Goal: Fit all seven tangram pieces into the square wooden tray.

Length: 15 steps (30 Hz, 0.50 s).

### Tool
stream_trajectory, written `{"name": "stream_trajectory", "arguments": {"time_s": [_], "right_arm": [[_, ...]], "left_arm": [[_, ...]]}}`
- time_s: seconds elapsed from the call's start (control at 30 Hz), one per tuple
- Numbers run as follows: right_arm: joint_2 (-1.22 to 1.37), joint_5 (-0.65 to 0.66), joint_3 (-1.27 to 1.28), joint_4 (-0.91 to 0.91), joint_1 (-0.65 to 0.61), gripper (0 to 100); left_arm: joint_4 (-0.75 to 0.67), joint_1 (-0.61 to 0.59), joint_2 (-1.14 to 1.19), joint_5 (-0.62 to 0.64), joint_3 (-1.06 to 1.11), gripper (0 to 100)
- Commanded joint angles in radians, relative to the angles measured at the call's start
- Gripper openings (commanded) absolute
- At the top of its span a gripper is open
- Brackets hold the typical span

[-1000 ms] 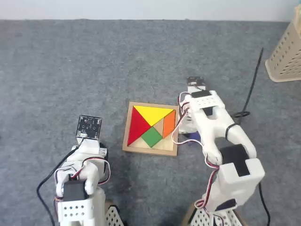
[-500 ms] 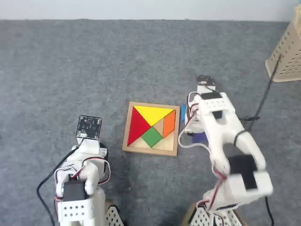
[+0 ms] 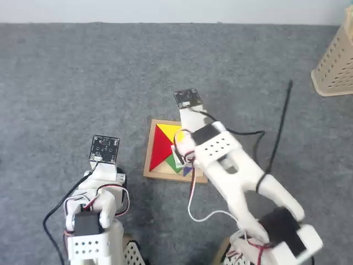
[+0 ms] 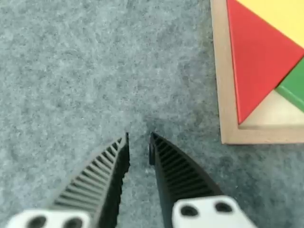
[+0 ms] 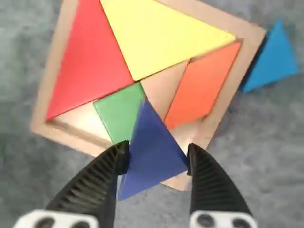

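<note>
Already the right end effector (image 5: 158,147) is gripping a dark blue triangle (image 5: 149,156) between its fingers, held over the wooden tray's (image 3: 148,154) edge beside the green square (image 5: 118,109). Red (image 5: 88,61), yellow (image 5: 152,33) and orange (image 5: 204,83) pieces lie in the tray; a light blue triangle (image 5: 275,61) lies just outside it. The left end effector (image 4: 138,142) – all but closed, holding nothing – hangs over the grey surface (image 4: 71,71) near the tray.
</note>
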Motion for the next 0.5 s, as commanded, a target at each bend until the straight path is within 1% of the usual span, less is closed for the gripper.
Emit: {"name": "stream_trajectory", "arguments": {"time_s": [0.0, 0.13, 0.23, 0.3, 0.47], "right_arm": [[0.039, -0.097, -0.075, -0.024, -0.007, 9.2], [0.105, -0.198, -0.114, -0.022, 0.002, 9.9], [0.122, -0.229, -0.114, -0.022, 0.002, 12.3], [0.12, -0.215, -0.114, -0.016, 0.002, 15.7], [0.099, -0.212, -0.158, 0.081, 0.007, 28.6]], "left_arm": [[0.0, 0.002, -0.021, 0.008, -0.01, 7], [0.0, 0.002, -0.021, 0.008, -0.01, 7], [0.0, 0.002, -0.021, 0.008, -0.01, 7], [0.0, 0.002, -0.021, 0.008, -0.01, 7], [0.0, 0.002, -0.021, 0.008, -0.01, 7]]}}
